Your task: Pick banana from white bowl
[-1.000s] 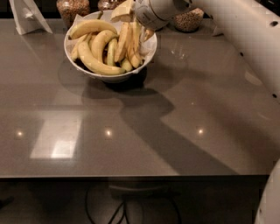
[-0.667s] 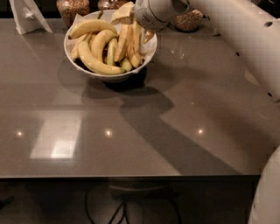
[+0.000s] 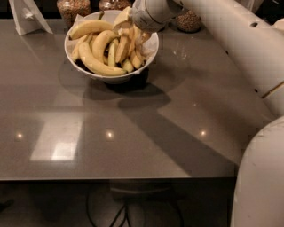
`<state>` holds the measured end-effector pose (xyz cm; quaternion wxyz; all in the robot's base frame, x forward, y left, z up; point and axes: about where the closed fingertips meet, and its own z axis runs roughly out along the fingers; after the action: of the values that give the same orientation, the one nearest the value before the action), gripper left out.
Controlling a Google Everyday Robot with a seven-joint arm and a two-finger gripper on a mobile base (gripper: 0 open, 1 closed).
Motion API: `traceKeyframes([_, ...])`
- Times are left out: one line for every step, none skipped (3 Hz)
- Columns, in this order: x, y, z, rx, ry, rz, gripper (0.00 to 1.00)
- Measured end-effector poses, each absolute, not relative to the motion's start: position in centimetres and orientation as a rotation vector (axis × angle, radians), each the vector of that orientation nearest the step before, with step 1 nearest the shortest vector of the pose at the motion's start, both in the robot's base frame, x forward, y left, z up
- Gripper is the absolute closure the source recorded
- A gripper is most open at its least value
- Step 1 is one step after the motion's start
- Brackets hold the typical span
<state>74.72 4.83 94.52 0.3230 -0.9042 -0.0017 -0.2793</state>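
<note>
Gripper (image 3: 134, 39) is down in the white bowl (image 3: 71, 39), top of frame. The banana (image 3: 122, 48) sits inside, not lifted yet. Can't tell if it's grabbed. Lifting out is left, I reckon.

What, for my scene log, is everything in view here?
white bowl: one, white, far side of the table, left of centre
long bananas: several, yellow, piled in the bowl
short banana: one, deep yellow, right half of the bowl, beside the claw
glass jars: three, brownish contents, along the table's far edge
white stand: one, white, far left corner
table: one, glossy grey-brown
cables: dark, on the floor under the table
arm: one, white, entering from the right
claw: one, over the bowl's right side, reaching down among the bananas
</note>
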Motion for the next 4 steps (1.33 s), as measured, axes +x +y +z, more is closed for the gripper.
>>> traceKeyframes([74.92, 5.10, 94.46, -2.376, -0.011, -0.728, 0.42])
traceKeyframes([74.98, 5.27, 94.46, -2.380, -0.018, -0.720, 0.61])
traceKeyframes([74.82, 5.30, 94.55, -2.386, -0.013, -0.717, 0.85])
traceKeyframes([74.36, 5.37, 94.86, -2.395, -0.012, -0.716, 1.00])
